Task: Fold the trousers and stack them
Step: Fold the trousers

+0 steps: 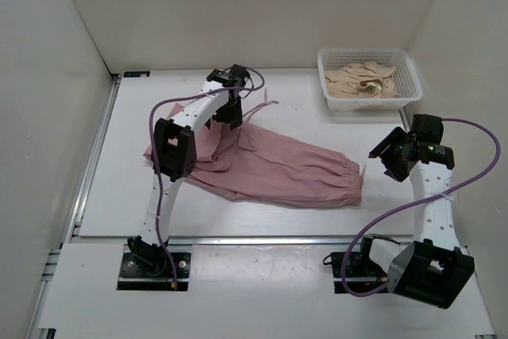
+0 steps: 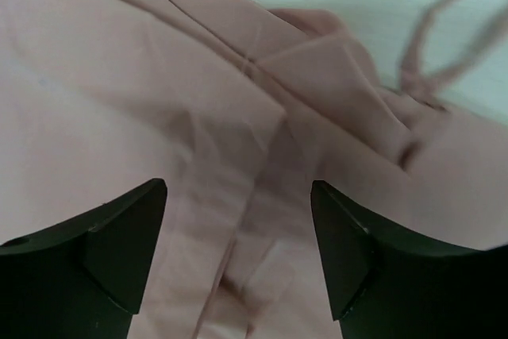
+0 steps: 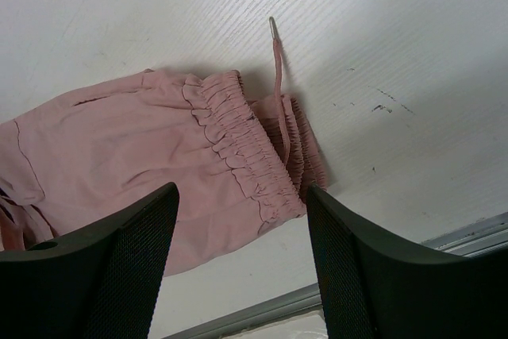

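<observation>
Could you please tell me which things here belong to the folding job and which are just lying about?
Part of the job:
- pink trousers
- left gripper, open over them
- right gripper, open just beyond their gathered end

Just lying about:
- white basket, far right
- cream garment inside it

Legible markings: none are showing in any view. The trousers (image 1: 278,168) lying under the left gripper (image 2: 238,188) and ahead of the right gripper (image 3: 242,190) are presenting no readable label, print or number. Both grippers' fingers (image 3: 127,260) are showing plain dark surfaces with no lettering.
</observation>
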